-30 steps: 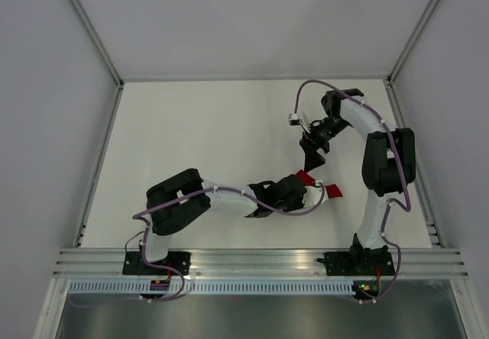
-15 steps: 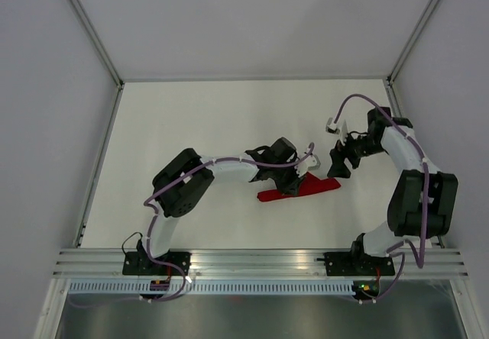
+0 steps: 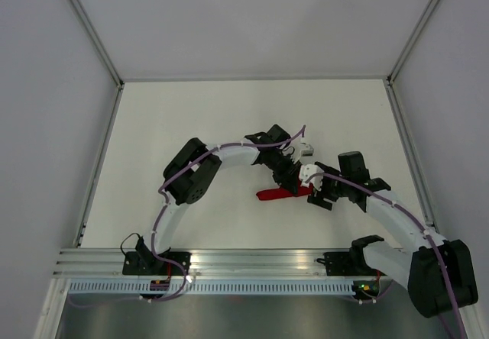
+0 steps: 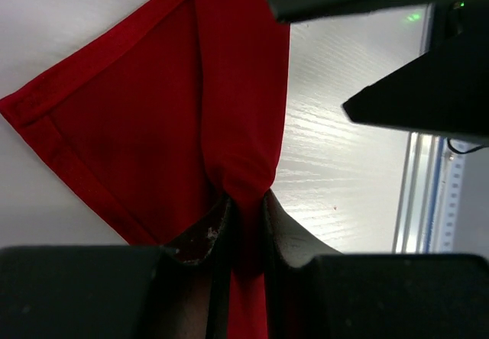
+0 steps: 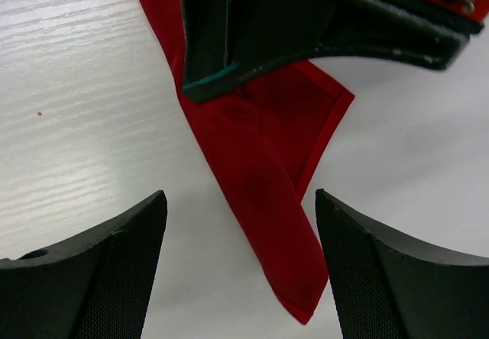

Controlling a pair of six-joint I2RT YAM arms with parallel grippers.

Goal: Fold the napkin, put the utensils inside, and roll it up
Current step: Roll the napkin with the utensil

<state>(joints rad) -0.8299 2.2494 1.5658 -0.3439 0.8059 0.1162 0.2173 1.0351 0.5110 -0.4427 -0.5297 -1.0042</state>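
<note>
Noted bright red cloth napkin (image 3: 273, 195) bunched near-right on white tabletop (image 3: 191, 117) between grey walls (image 3: 252, 18); pinched by left gripper (image 4: 244, 201), straddled by spread right gripper (image 5: 241, 228).

The white, faintly wood-grained table (image 3: 176, 121) carries a narrow, bunched red napkin (image 3: 272, 195).

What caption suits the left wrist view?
Left gripper shut on the bunched red napkin over the white table.

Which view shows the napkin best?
Left wrist: the napkin looms large in the frame, pinched between the left fingers. Right wrist shows only its loose end; top shows a small, partly covered red strip.
</note>
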